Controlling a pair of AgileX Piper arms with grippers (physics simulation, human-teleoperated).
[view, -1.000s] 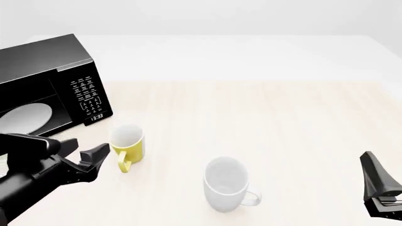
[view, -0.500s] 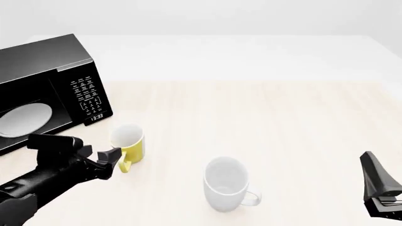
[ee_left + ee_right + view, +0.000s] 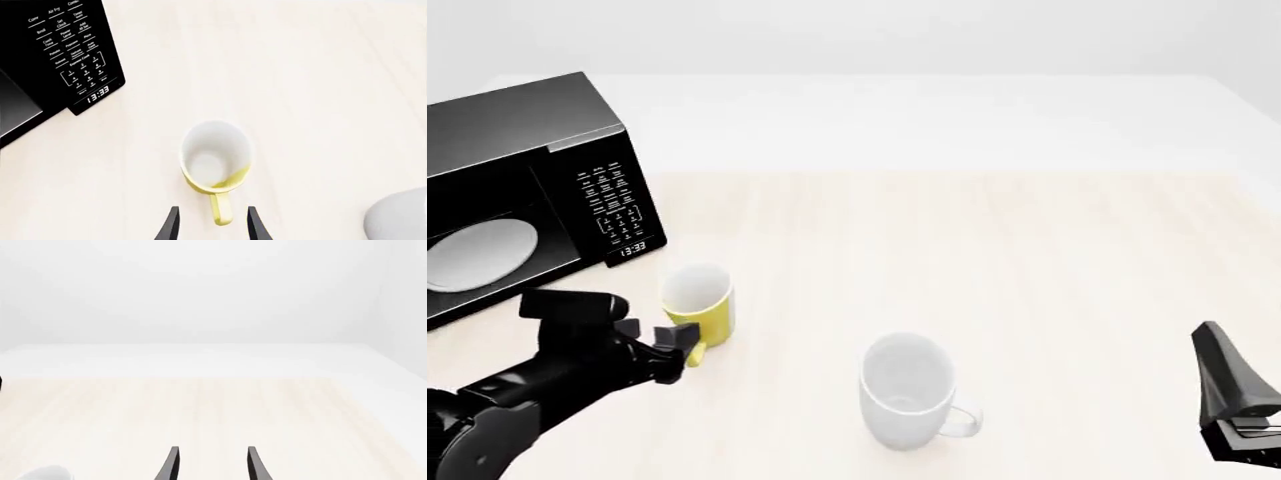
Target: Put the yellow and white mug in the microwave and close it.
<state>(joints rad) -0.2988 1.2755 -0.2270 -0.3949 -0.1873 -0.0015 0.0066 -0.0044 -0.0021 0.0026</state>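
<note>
Standing upright, yellow and white mug [image 3: 699, 303], handle toward left pincer [image 3: 675, 345]

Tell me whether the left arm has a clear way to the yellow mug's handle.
Probably yes: the left end effector is open, its fingers either side of the yellow and white mug's handle, nothing between.

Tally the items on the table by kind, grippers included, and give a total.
Mugs: 2, the yellow and white mug and the white mug.
Microwaves: 1, the microwave, door open.
Grippers: 2, the left gripper and the right gripper, both open.
Total: 5.
</note>
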